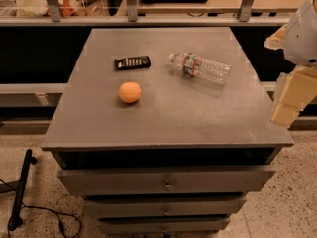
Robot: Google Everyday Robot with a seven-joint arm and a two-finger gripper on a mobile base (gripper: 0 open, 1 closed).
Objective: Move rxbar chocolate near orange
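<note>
"Black bar [132, 62] lies flat on the table [198, 125], far left of the gripper [287, 100]. The orange [130, 92] sits near the bar."

"Does the gripper hold the bar?"

"No. It hangs off the table's right side. It's open."

"And the bottle [200, 67]?"

"On its side, between bar and gripper. Nobody can tell what's inside. The drawers [166, 180] are shut."

White arm [304, 31] comes in at the right edge of the view, rounded joint on top. The gripper [290, 100] hangs below it, pale blocky segments angled down-left.
</note>
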